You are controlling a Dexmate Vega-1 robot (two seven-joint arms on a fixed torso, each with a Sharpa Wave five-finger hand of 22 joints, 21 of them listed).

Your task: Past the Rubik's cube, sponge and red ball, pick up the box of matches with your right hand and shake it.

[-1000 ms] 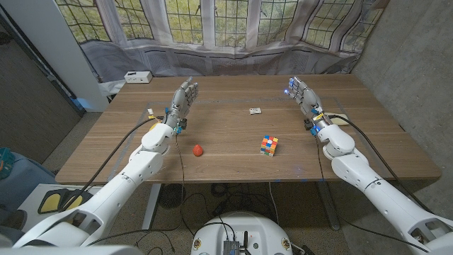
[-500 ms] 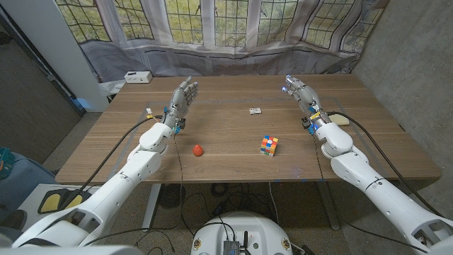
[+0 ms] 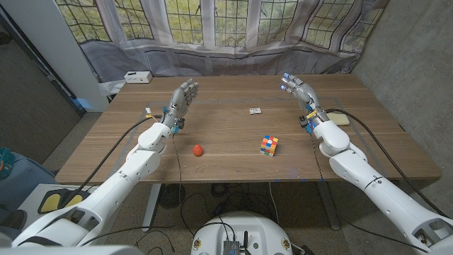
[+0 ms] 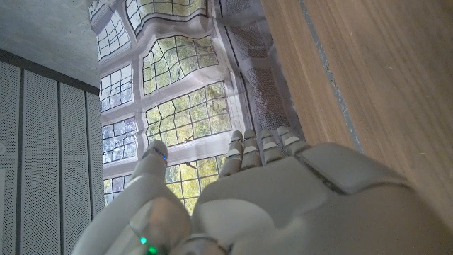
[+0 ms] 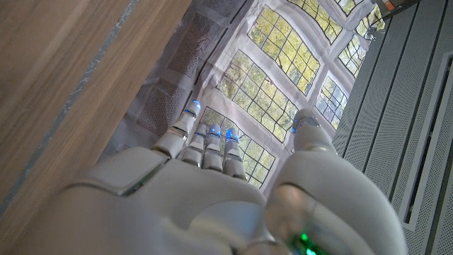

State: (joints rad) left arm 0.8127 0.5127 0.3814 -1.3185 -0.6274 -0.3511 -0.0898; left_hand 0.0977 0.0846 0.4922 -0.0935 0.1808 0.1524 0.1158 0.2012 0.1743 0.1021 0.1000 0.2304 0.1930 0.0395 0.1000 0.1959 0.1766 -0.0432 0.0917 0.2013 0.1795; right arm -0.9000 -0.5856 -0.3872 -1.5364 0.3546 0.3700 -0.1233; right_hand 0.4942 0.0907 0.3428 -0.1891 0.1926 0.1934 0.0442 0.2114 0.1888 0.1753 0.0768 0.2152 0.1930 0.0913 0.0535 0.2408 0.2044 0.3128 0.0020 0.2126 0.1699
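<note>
The small box of matches (image 3: 255, 110) lies on the wooden table (image 3: 226, 127), past the middle. Nearer the front sit the Rubik's cube (image 3: 268, 145) and the red ball (image 3: 198, 149). A pale sponge (image 3: 342, 119) lies at the right, partly behind my right forearm. My right hand (image 3: 299, 91) is raised above the table to the right of the matches, fingers straight, holding nothing. My left hand (image 3: 182, 100) is held up over the left half, also empty. Both wrist views look along a hand's palm, the left hand (image 4: 241, 198) and the right hand (image 5: 212, 191), with fingers stretched out.
A white box (image 3: 137, 76) stands at the table's far left corner. A curtain printed with windows (image 3: 233, 28) hangs behind the table's back edge. Bare wood (image 4: 368, 85) lies beside each hand (image 5: 56, 71).
My right hand has drifted a little to the left and farther back, uncovering more of the sponge. The left hand and the objects have stayed put.
</note>
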